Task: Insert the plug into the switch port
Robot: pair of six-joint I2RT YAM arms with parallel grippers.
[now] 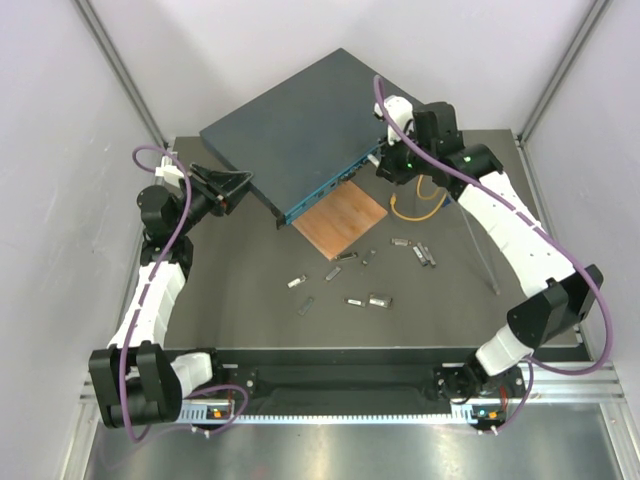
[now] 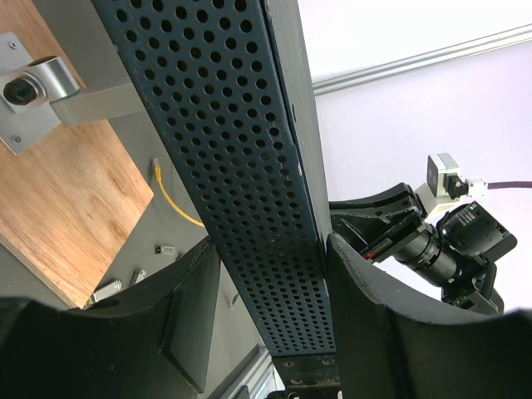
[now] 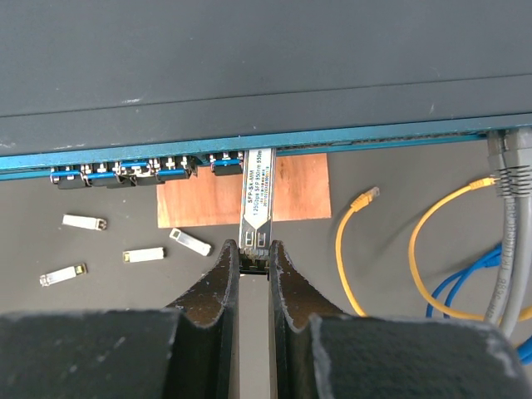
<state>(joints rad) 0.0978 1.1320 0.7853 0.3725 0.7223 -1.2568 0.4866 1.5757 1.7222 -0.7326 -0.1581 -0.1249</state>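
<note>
The switch [image 1: 295,125] is a big dark box that sits skewed at the back of the table, its teal port face [image 1: 330,190] turned toward the front right. My left gripper [image 1: 232,188] straddles the switch's left end. In the left wrist view the perforated side wall [image 2: 249,166] runs between the fingers [image 2: 366,316], which close on it. The plug [image 3: 256,195] is a silver labelled module with its front end in a port of the teal face [image 3: 374,141]. My right gripper [image 3: 254,253] is shut on the plug's rear end.
A thin brown wooden square [image 1: 340,218] lies under the switch's front edge. Several loose silver modules [image 1: 370,298] are scattered on the dark mat. Yellow cables [image 3: 353,241], a blue cable [image 3: 465,291] and a grey cable [image 3: 511,166] lie to the right.
</note>
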